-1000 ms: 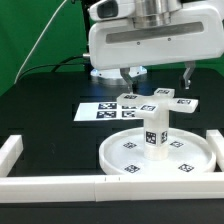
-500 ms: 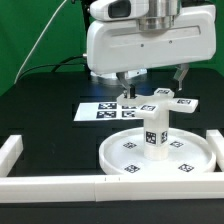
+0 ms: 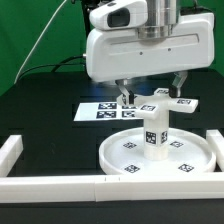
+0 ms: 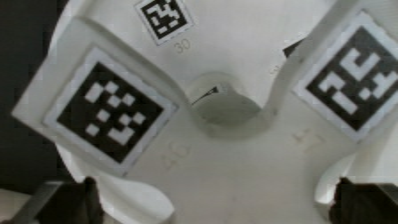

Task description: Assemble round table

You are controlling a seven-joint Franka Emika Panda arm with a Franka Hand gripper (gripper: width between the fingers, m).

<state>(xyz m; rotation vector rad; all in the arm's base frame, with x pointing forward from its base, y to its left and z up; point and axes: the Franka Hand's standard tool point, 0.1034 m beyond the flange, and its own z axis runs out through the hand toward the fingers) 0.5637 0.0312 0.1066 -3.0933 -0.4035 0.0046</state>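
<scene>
The large round disc (image 3: 112, 152) lies at the front of the table. The short cylinder leg (image 3: 155, 135) stands upright at its middle. The cross-shaped foot (image 3: 160, 106) sits on top of the leg, above the disc. My gripper (image 3: 153, 90) is open, with one finger on each side of the foot just above it, and it holds nothing. In the wrist view the foot (image 4: 228, 105) fills the frame, tags and the notch between two arms showing. The gripper (image 4: 217, 205) is there too, its dark fingertips (image 4: 71, 200) apart at the picture's edge.
White border bars run along the front (image 3: 50, 184), the exterior view's left (image 3: 10, 152) and the exterior view's right (image 3: 216, 140). A green backdrop and cables are behind the arm.
My gripper has come down toward the cross-shaped foot, staying open. The disc, leg and foot have not moved.
</scene>
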